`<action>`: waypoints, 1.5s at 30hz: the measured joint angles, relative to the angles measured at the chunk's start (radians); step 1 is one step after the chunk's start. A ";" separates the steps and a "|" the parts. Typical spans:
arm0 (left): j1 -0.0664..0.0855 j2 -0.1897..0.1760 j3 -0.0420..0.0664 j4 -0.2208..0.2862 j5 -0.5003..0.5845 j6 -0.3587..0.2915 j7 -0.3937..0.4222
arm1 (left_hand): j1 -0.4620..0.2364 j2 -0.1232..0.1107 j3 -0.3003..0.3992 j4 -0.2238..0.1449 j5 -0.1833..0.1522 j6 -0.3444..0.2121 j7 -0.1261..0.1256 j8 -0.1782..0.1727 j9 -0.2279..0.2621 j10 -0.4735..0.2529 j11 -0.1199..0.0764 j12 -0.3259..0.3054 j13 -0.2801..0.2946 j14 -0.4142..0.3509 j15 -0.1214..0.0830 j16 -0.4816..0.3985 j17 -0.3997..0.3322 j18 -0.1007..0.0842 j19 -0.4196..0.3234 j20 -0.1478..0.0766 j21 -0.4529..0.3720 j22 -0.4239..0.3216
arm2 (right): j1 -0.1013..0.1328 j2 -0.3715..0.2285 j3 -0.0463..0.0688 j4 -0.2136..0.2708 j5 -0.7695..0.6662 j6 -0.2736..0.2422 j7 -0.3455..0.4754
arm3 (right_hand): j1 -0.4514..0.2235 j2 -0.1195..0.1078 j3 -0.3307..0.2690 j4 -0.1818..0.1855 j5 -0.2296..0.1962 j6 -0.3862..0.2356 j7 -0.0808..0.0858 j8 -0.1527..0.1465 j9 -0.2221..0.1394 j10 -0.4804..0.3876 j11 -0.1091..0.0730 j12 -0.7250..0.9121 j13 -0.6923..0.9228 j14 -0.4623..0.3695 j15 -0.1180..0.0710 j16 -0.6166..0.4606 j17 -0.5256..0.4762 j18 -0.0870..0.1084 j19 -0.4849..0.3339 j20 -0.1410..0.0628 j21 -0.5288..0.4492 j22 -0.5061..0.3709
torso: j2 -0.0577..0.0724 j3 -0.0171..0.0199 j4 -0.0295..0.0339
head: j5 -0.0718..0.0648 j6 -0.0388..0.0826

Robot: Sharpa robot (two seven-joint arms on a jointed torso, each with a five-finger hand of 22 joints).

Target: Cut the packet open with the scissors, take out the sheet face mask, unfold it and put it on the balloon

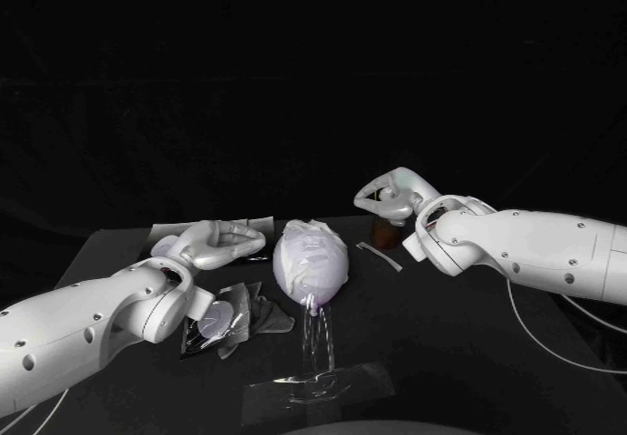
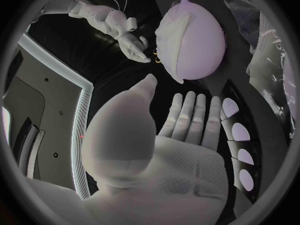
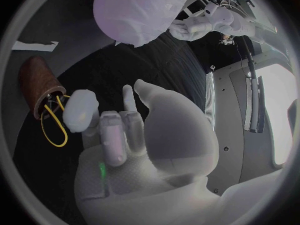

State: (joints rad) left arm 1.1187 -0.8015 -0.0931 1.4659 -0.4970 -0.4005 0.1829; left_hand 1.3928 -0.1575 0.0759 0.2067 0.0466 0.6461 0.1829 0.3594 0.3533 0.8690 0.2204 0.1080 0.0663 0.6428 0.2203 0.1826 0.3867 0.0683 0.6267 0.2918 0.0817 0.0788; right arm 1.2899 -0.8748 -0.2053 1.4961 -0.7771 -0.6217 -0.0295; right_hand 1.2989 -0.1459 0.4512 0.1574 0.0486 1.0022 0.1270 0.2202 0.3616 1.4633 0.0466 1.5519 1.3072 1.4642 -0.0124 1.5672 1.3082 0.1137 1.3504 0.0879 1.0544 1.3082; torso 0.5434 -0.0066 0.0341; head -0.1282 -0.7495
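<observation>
while cup (image 3: pixel 39 87) holds scissors (image 3: pixel 44 128), mask (image 1: pixel 298 250) clings.

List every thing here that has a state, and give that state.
balloon: inflated, mask on it
sheet mask: unfolded, spread over the balloon
packet: lying loose on the table
scissors: standing in the brown holder
left robot hand: open, empty
right robot hand: closed, empty

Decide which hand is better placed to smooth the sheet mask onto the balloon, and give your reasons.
Left, probably. The left hand, holding nothing, sits beside the balloon where the sheet mask lies; the right hand hangs farther back, by the brown holder.
</observation>
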 measured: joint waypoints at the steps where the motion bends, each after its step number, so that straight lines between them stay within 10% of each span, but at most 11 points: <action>1: 0.003 0.009 0.000 -0.007 -0.017 -0.007 -0.005 | 0.024 -0.001 -0.067 0.031 0.000 -0.012 -0.002 0.000 -0.004 -0.015 0.011 -0.001 0.000 -0.030 0.003 -0.014 -0.018 0.000 -0.022 0.001 -0.007 -0.004 | -0.001 0.005 0.000 -0.005 0.007 0.009 0.000 | 0.000 0.000 0.000 0.000 0.000 0.000 0.000 0.000 0.000 0.000 0.000 0.004 0.000 0.000 0.000 0.000 0.000 0.000 0.000 0.000 0.005 0.000 | 0.001 0.0001 0.0000 | 0.001 0.001; 6: 0.012 0.036 0.000 -0.025 -0.066 -0.027 -0.031 | 0.075 -0.028 -0.181 0.090 0.000 -0.029 -0.009 0.002 -0.014 -0.038 0.024 0.002 0.000 -0.079 0.007 -0.040 -0.063 0.000 -0.068 0.004 -0.014 -0.014 | -0.003 0.023 0.000 -0.026 0.026 0.039 0.000 | 0.005 0.005 -0.005 0.001 0.000 0.003 -0.003 0.000 0.000 0.000 0.000 0.010 0.000 0.000 0.000 -0.001 0.000 -0.002 0.004 -0.004 0.012 0.000 | 0.007 0.0008 -0.0007 | 0.001 0.004; 18: 0.024 0.068 0.002 -0.036 -0.114 -0.051 -0.087 | 0.105 0.021 -0.150 0.087 0.000 0.027 0.000 0.035 -0.022 -0.020 0.014 0.044 0.004 0.022 -0.006 -0.006 -0.048 0.000 -0.068 0.003 -0.014 -0.014 | -0.012 0.077 0.000 -0.072 0.045 0.159 -0.033 | 0.012 0.012 -0.014 -0.008 0.000 0.000 0.000 -0.002 -0.007 0.000 0.000 0.016 0.001 0.002 -0.002 0.000 -0.001 -0.007 0.004 -0.004 0.012 -0.001 | 0.022 0.0049 -0.0041 | -0.007 0.012; 33: 0.029 0.048 0.008 -0.005 -0.096 -0.063 -0.091 | 0.103 0.019 -0.146 0.086 0.000 0.031 0.003 0.035 -0.032 -0.020 0.014 0.054 0.003 0.029 -0.006 -0.006 -0.059 0.000 -0.068 0.003 -0.014 -0.014 | -0.019 0.139 0.001 -0.123 0.046 0.204 -0.074 | -0.022 -0.006 -0.071 0.021 0.000 -0.028 0.020 -0.031 -0.019 0.005 0.013 0.015 0.001 0.002 0.005 0.000 0.000 -0.008 0.011 0.004 0.016 0.000 | 0.038 0.0062 -0.0034 | -0.011 0.021; 41: 0.031 0.066 0.009 -0.009 -0.104 -0.060 -0.124 | 0.025 -0.120 -0.270 0.097 0.012 -0.024 -0.004 0.014 -0.052 -0.088 0.031 0.045 -0.002 -0.043 0.011 -0.030 -0.089 0.000 -0.208 0.004 -0.038 -0.034 | -0.018 0.145 0.002 -0.127 0.056 0.201 -0.076 | -0.040 -0.002 -0.103 0.047 0.000 -0.030 0.022 -0.035 -0.022 0.005 0.013 0.014 0.000 0.002 0.005 -0.001 0.000 -0.008 0.010 0.004 0.016 0.000 | 0.046 0.0046 -0.0023 | -0.010 0.023; 45: 0.031 0.073 0.009 -0.015 -0.112 -0.058 -0.145 | 0.002 -0.143 -0.286 0.098 0.012 -0.042 -0.008 0.008 -0.057 -0.112 0.037 0.041 -0.002 -0.092 0.017 -0.043 -0.111 0.000 -0.250 0.006 -0.040 -0.037 | -0.017 0.144 0.002 -0.127 0.065 0.201 -0.075 | -0.040 -0.002 -0.113 0.052 0.000 -0.030 0.022 -0.039 -0.022 0.005 0.013 0.014 0.000 0.002 0.005 -0.003 0.000 -0.008 0.007 0.007 0.016 0.000 | 0.050 0.0044 -0.0026 | -0.009 0.023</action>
State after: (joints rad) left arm 1.1501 -0.7285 -0.0846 1.4505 -0.6086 -0.4587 0.0381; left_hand 1.3943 -0.3008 -0.2097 0.3048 0.0583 0.6046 0.1747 0.3674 0.2966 0.7575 0.2571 0.1486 0.0641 0.5512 0.2376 0.1392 0.2762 0.0683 0.3767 0.2976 0.0416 0.0415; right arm 1.2727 -0.7312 -0.2032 1.3696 -0.7120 -0.4207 -0.1042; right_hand 1.2589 -0.1482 0.3379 0.2098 0.0486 0.9722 0.1491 0.1814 0.3393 1.4683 0.0594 1.5655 1.3073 1.4664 -0.0069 1.5638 1.3081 0.1056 1.3572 0.0953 1.0708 1.3080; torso 0.5931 -0.0022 0.0315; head -0.1377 -0.7265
